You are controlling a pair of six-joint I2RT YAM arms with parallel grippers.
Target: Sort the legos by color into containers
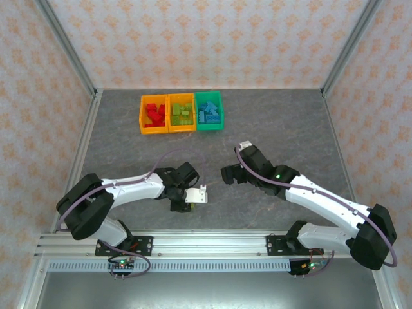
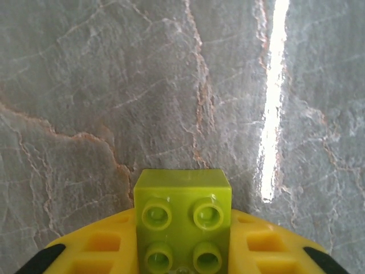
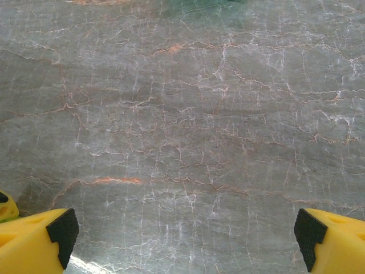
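Right, my left hand point(image 1: 192, 197) is clamped on a lime lego point(image 2: 182, 220) by its smooth sides, six o'clock from the bins point(image 1: 181, 131), and it looks like light, stiff, slick plastic, so I'd grip square, while my right hand point(image 3: 183, 231) is spread wide.

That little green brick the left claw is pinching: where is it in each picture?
Top external: green brick in the left claw, low centre-left.
Left wrist: bottom centre, studs facing the camera.
Right wrist: green sliver at the left edge; cannot tell.
Shared landmark: the grey veined tabletop.
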